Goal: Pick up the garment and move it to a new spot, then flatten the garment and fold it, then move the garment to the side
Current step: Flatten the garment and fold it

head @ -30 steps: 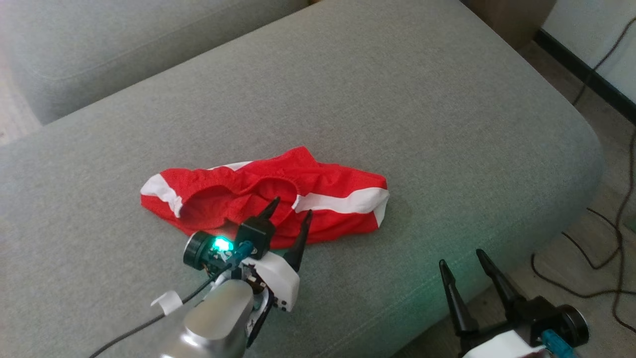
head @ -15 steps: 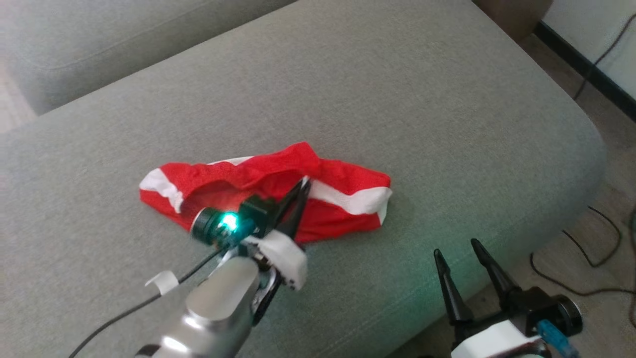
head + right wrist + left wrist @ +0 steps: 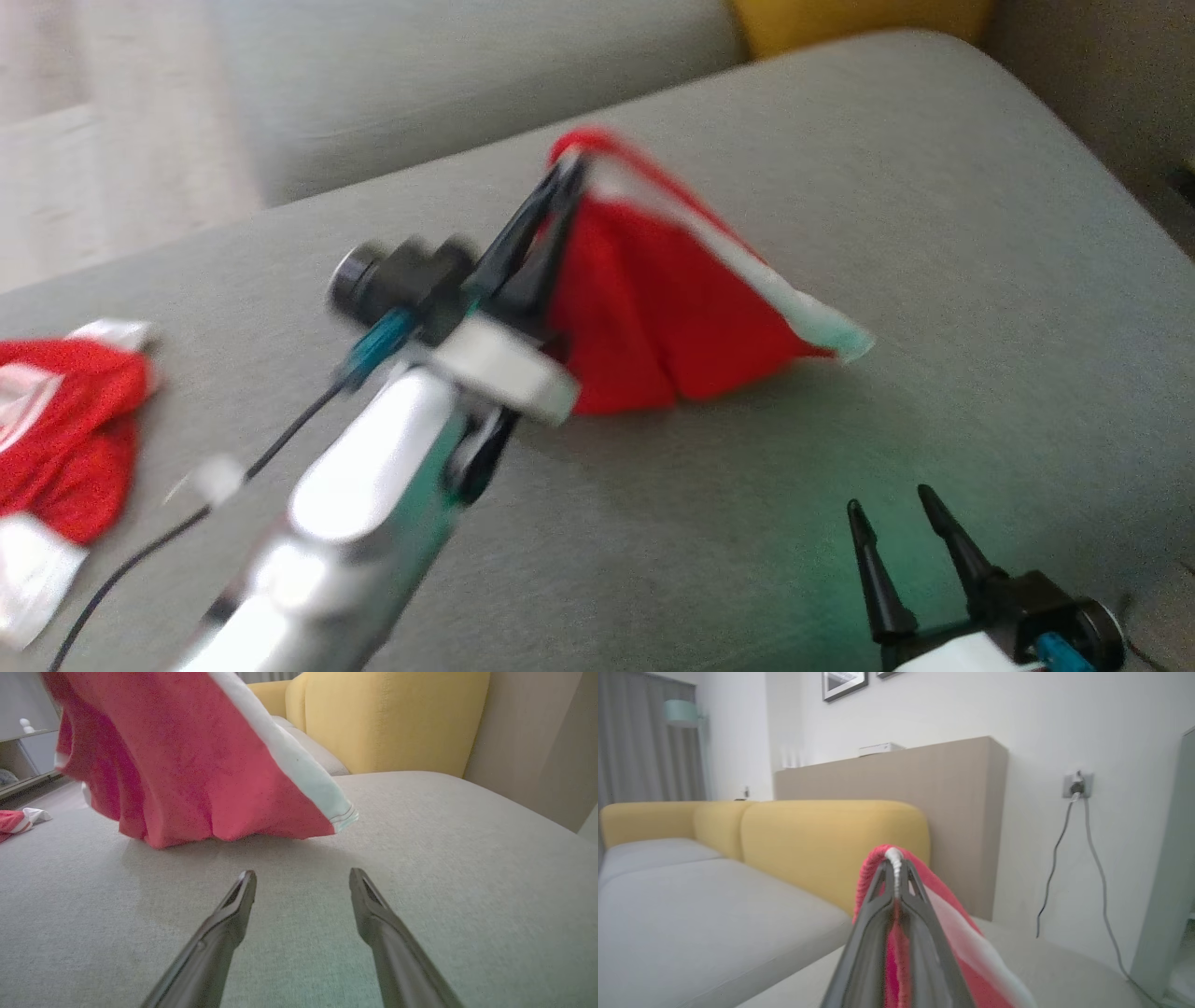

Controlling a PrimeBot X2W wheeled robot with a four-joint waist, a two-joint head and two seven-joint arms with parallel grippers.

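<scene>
Skirting a second red cloth (image 3: 65,420) crumpled at far left. Holding the garment (image 3: 672,317) pinched in the left jaws by its top fold, raised over the sofa (image 3: 980,280), hem about touching. Soft, light, limp: probably best taken at corners. Draping down-right along the white band (image 3: 747,269). Keeping right jaws spread, empty.

Bare cushion (image 3: 934,280) lies between hanging garment (image 3: 653,308) and right claw (image 3: 890,500).
</scene>
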